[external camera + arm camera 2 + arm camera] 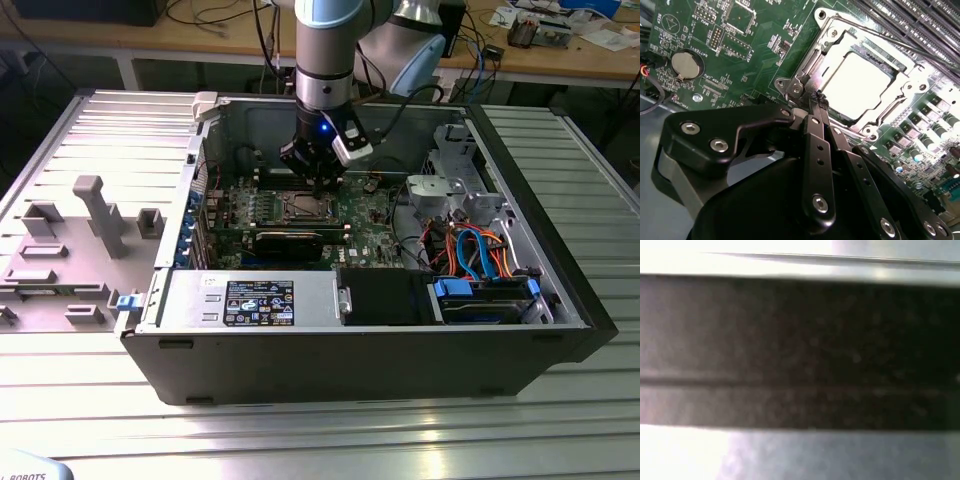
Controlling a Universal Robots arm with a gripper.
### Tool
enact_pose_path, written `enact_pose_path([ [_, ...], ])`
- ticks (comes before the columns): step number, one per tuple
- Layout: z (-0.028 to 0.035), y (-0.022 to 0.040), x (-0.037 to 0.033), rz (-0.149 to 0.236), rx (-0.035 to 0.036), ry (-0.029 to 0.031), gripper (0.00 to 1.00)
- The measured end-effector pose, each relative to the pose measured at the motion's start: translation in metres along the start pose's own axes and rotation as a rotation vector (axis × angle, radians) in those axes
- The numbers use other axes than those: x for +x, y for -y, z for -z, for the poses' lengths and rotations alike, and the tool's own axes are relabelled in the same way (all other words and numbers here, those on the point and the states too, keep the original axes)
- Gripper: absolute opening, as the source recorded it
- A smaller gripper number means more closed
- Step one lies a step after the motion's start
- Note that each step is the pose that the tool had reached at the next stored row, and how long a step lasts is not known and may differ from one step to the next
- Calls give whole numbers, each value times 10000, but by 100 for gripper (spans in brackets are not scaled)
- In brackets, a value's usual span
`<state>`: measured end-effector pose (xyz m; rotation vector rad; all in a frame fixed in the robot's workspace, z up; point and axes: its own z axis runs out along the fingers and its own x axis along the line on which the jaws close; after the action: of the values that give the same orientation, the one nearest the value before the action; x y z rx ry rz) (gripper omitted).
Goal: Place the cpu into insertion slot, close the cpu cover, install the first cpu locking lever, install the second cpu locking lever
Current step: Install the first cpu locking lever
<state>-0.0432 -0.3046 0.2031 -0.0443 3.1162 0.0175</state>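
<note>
Jaws (818, 101) pinched by cpu cover (910, 82)

The surface (90, 380) is made of silvery metal profiles with long grooves, and it reflects bright light near the front edge. Behind it stands a long wooden workbench (200, 35) with pale legs; black cables (225, 15) hang over its top. On the exterior view's right end of this workbench lie papers and small boxes (560, 25). Under the workbench the room is dark.
</note>
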Motion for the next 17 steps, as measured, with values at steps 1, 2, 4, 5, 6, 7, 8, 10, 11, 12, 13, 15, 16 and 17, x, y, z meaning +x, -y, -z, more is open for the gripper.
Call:
enact_pose_path([
  [1, -2, -1, -1, -4, -154, 5, 11],
  [2, -4, 0, -1, -6, -249, 7, 11],
  [4, -12, -2, -3, -10, -309, 12, 11],
  [5, -15, -2, -4, -9, -315, 11, 11],
  [6, -18, -1, -4, -9, -310, 10, 11],
  [7, -16, 1, -5, -8, -388, 12, 11],
  [8, -22, -3, -6, -12, -544, 25, 11],
  [10, 11, -2, -5, -21, -773, 27, 11],
  [11, 21, -2, -5, -21, -772, 26, 11],
  [12, 30, -2, -6, -20, -772, 25, 11],
  [13, 39, -2, -6, -19, -773, 25, 11],
  [15, 40, 23, -5, -19, -771, 24, 11],
  [16, 40, 39, -5, -19, -769, 24, 11],
  [17, 40, 68, -4, -18, -757, 23, 11],
])
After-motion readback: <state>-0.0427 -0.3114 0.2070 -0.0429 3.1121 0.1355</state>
